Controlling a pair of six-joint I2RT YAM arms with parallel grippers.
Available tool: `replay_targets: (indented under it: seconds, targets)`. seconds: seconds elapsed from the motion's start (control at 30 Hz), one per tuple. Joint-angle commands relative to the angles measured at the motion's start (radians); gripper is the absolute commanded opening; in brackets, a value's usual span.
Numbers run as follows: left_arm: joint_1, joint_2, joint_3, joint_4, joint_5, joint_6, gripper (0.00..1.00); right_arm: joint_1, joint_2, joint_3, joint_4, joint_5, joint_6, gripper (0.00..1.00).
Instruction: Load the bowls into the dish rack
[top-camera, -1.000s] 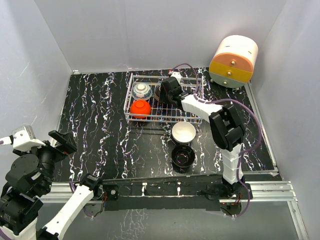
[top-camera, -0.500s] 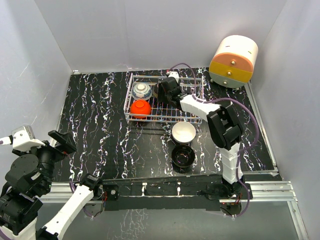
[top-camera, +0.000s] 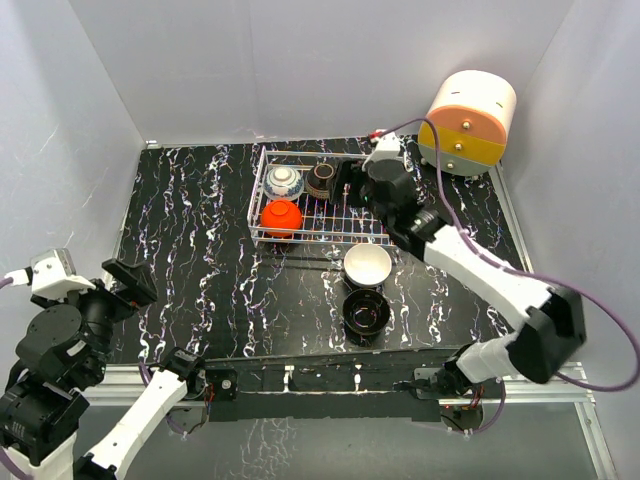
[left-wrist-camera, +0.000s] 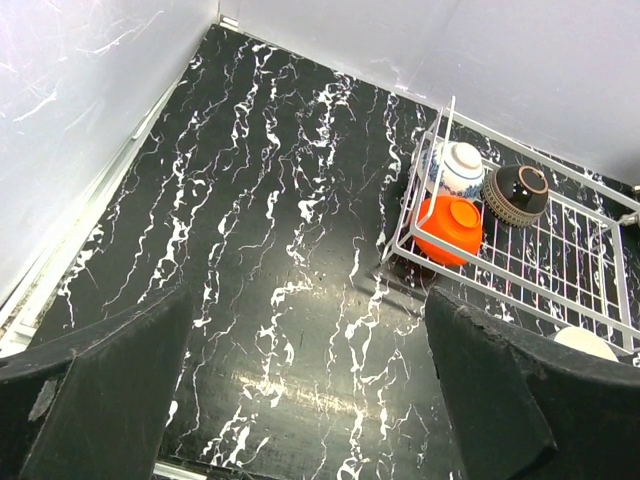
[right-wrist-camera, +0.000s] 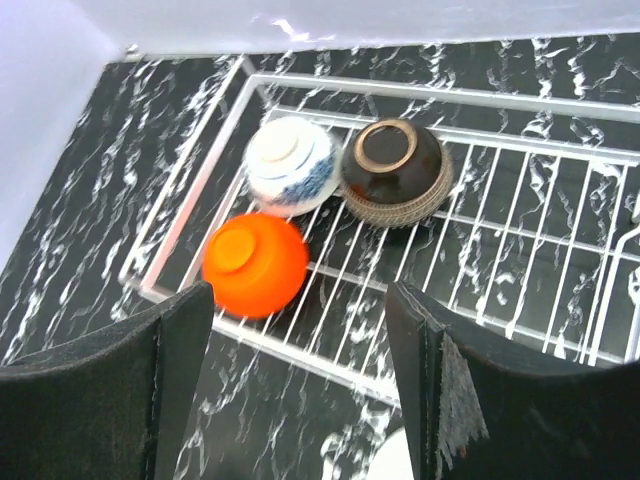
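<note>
While the left gripper (left-wrist-camera: 308, 300) and right gripper (right-wrist-camera: 300, 300) gape empty, white bowl (top-camera: 367, 263) and black bowl (top-camera: 366, 312) sit near of the dish rack (right-wrist-camera: 520, 240), drawer unit (top-camera: 468, 120) far right.

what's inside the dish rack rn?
Three upturned bowls: blue-and-white bowl, red bowl, brown bowl, at the dish rack's left end. Anything beneath them is covered.

Holds the left arm folded low at the near-left, elbow bent, wrist angled forward and down; holds the left pincer (left-wrist-camera: 308, 300) spread wide, gripping nothing; reaches the right arm far forward from its base, forearm nearly straight, wrist tipped down; holds the right pincer (right-wrist-camera: 298, 300) parted, empty.
</note>
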Motion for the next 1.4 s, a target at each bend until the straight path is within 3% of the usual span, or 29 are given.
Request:
replay_targets:
  seconds: [0.0,0.27,0.47,0.77,1.0,1.17,1.37]
  targets:
    - [-0.007,0.035,-0.022,0.026,0.028,0.000,0.97,0.117,-0.145,-0.107,-0.164,0.056,-0.005,0.71]
    - [-0.007,0.027,-0.057,0.053,0.045,-0.009,0.97,0.426,-0.344,-0.288,-0.547,0.213,0.285,0.68]
    - [-0.007,0.035,-0.084,0.066,0.062,-0.017,0.97,0.641,-0.289,-0.337,-0.660,0.256,0.436,0.67]
    - [-0.007,0.029,-0.073,0.045,0.055,-0.022,0.97,0.654,-0.205,-0.409,-0.541,0.287,0.410,0.64]
    - [-0.007,0.022,-0.077,0.038,0.052,-0.023,0.97,0.654,-0.110,-0.415,-0.486,0.285,0.395,0.42]
    - [-0.007,0.014,-0.086,0.036,0.050,-0.023,0.97,0.643,-0.092,-0.446,-0.445,0.265,0.394,0.41]
    - [-0.007,0.007,-0.090,0.033,0.050,-0.025,0.97,0.643,-0.079,-0.461,-0.422,0.240,0.415,0.17]
